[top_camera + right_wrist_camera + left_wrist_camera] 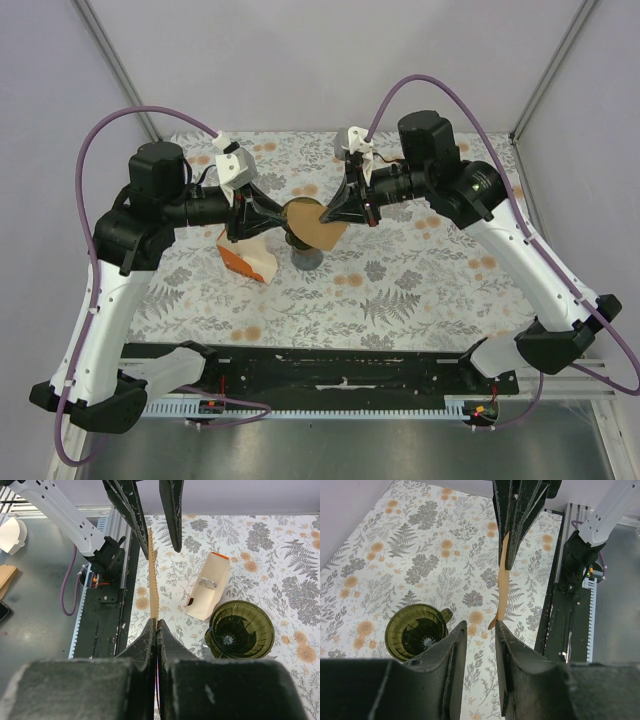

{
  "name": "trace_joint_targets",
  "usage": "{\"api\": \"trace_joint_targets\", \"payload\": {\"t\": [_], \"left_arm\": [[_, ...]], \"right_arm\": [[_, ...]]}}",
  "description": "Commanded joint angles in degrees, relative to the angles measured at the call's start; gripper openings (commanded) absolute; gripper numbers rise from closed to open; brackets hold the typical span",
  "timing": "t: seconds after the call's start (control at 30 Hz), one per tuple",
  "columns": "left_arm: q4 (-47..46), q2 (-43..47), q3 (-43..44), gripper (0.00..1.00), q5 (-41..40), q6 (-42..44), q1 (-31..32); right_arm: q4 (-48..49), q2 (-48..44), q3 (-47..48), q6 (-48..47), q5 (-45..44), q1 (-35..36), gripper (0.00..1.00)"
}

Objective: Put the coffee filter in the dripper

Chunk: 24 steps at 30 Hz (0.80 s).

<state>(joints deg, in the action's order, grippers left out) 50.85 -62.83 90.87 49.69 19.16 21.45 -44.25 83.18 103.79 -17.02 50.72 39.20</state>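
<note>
Overhead, coffee filter (316, 231) half-hides dripper (241, 629), unobstructed from wrists

Floral-print table (430, 290) w/ dripper (241, 629) & orange-white carton (209, 592) side by side

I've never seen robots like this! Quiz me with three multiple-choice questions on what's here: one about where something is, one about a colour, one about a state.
1. Where is the dripper?
A. Standing on the table beside the carton
B. Held up in the air
C. On top of the carton

2. What colour is the coffee filter?
A. White
B. Tan-brown
C. Blue

3. What is the right gripper doing?
A. Open, empty
B. Shut on the dripper
C. Shut on the coffee filter

Answers: 1 A, it sits on the floral surface next to the carton. 2 B, the paper looks tan in every view. 3 C, its fingers pinch the paper's edge.
</note>
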Motion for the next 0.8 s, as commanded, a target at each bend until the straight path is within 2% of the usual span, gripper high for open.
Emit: {"api": "trace_joint_targets", "payload": {"t": [0.0,0.47,0.6,0.77], "left_arm": [[-1.89,0.60,1.42,0.35,1.46,-0.61,-0.36],[-5.32,0.86,-1.75,0.31,3.83,-5.18,-0.18],[-6.47,0.87,-2.36,0.33,3.74,-6.32,-0.18],[-7.08,1.30,-2.89,0.40,4.97,-7.90,-0.10]], "right_arm": [[1.10,-2.23,-0.60,-1.44,1.31,0.00,0.00],[1.89,-2.23,-0.52,-1.00,2.45,0.00,0.00],[2.06,-2.23,-0.60,-0.83,2.19,0.00,0.00],[2.15,-1.97,-0.60,-0.56,1.23,0.00,0.00]]}}
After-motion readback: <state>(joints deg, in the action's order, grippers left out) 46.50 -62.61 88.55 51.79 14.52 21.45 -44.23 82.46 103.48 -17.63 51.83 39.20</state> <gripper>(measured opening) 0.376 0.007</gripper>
